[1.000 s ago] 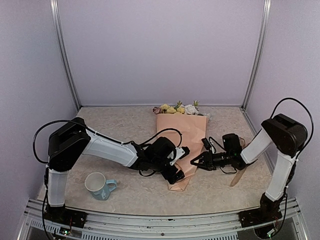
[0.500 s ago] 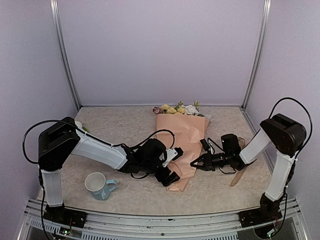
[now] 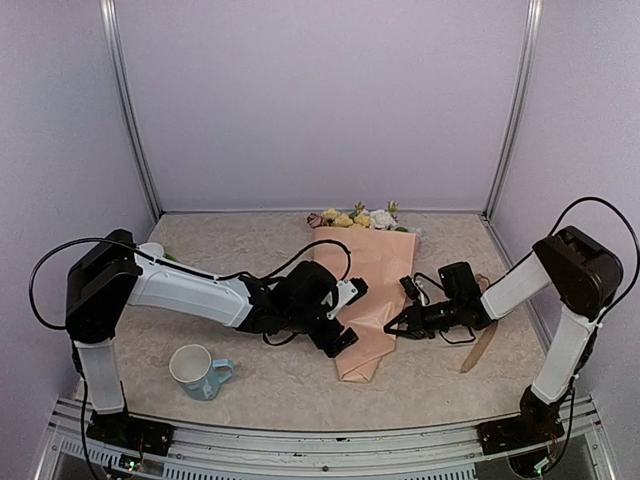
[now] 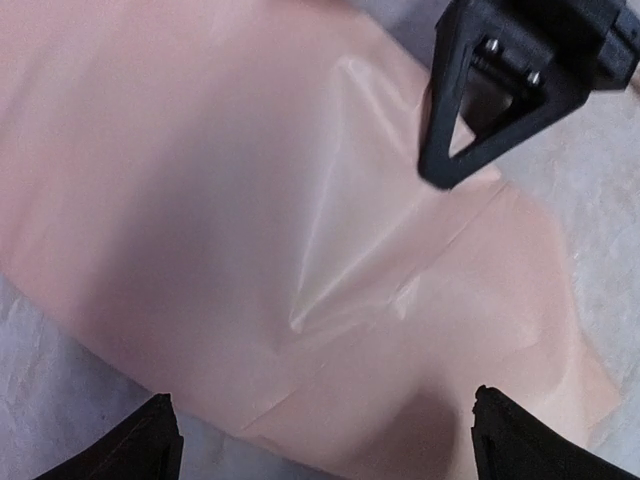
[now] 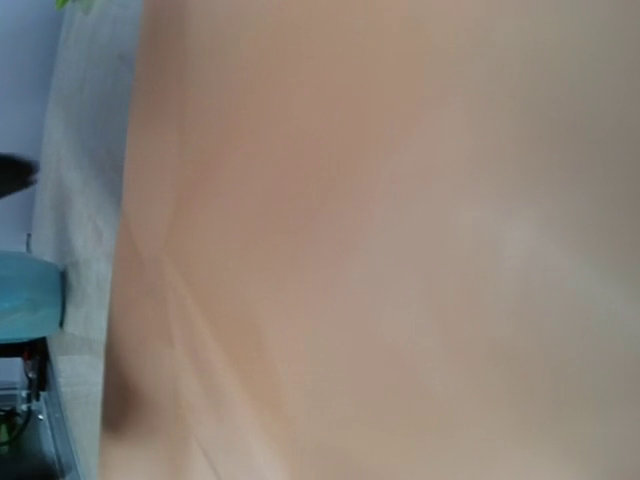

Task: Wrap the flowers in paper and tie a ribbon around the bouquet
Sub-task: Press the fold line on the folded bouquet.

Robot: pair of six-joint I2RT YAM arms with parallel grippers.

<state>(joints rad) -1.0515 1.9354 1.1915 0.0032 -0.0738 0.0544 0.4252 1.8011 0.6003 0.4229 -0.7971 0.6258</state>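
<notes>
A speckled counter (image 3: 250, 250) is closed in by purple walls (image 3: 320, 100). The flowers (image 3: 355, 217) are wrapped in paper (image 3: 375, 280) mid-counter. The left claw (image 3: 347, 314) is spread wide; the right claw (image 3: 392, 329), open before, is shut at the paper's edge.

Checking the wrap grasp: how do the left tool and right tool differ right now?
The left tool is wide open; the right tool is shut. The left tool reaches in from the left, over the left side of the paper; the right tool comes from the right, tip at the paper's right edge. Whether it pinches the paper is unclear. Shared: both are low, at the paper's lower half.
</notes>
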